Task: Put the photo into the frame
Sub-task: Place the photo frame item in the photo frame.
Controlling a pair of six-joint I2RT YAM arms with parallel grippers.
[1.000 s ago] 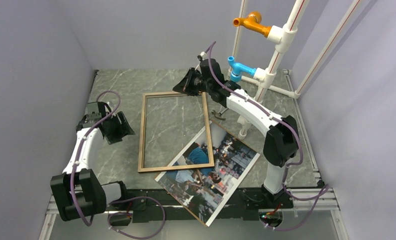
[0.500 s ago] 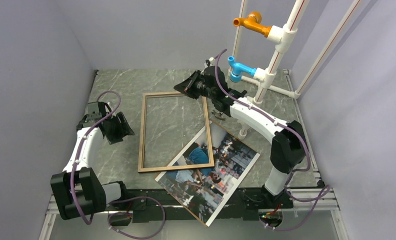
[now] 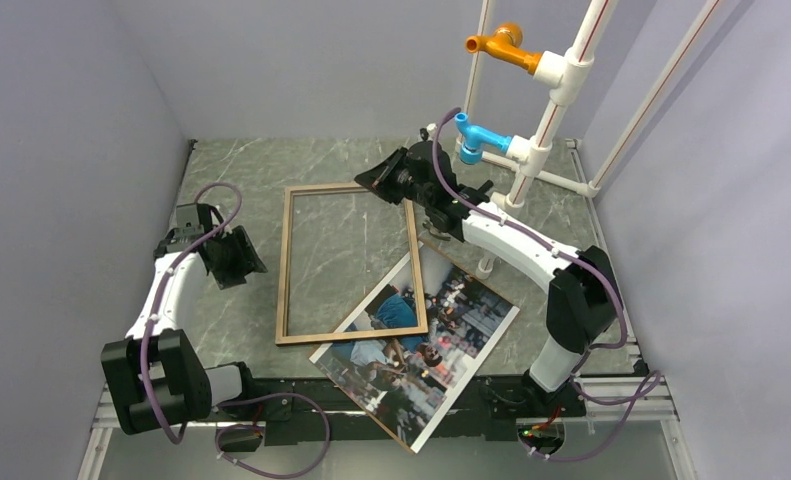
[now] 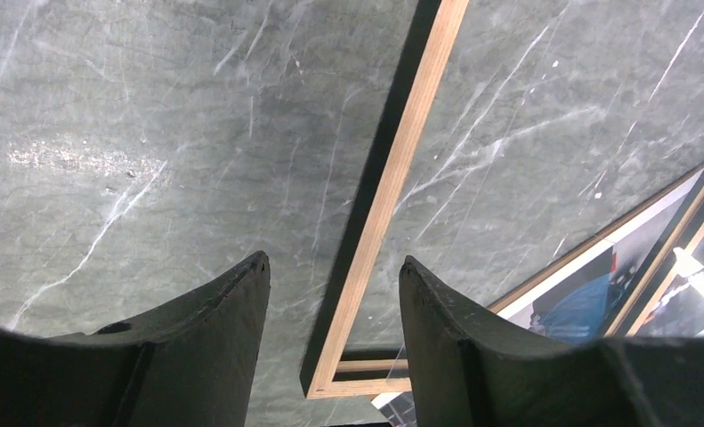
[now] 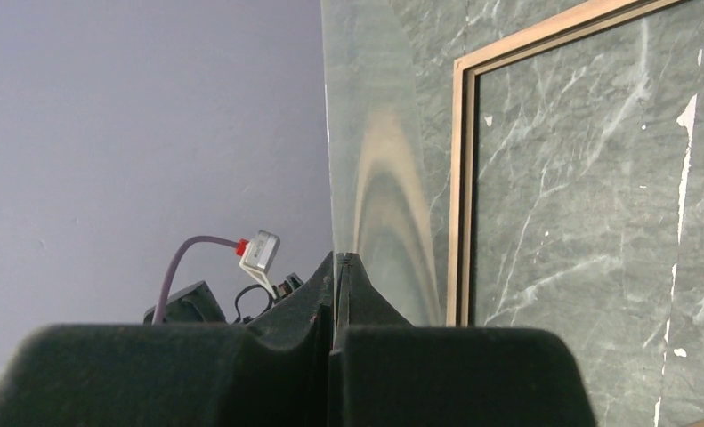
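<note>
Soft, even light from overhead fills the top view. The pale lilac-grey walls point(image 3: 71, 100) read bright and flat, and the grey-green marbled tabletop point(image 3: 341, 240) carries only faint, blurred shadows under the arms. That view is sharp to its edges.

In the left wrist view the marble is crisp. A whitish patch of glare point(image 4: 81, 160) sits at the left, and a dark band point(image 4: 379, 178) runs along the thin-railed brown wooden picture frame point(image 4: 410, 151). The black fingers point(image 4: 197, 356) of the left gripper point(image 4: 330, 276) are dim and featureless.

In the right wrist view the black fingers point(image 5: 197, 374) of the right gripper point(image 5: 335, 258) are close and soft. A pale arched sheen point(image 5: 388, 205) washes out the strip beside the frame's rail.
</note>
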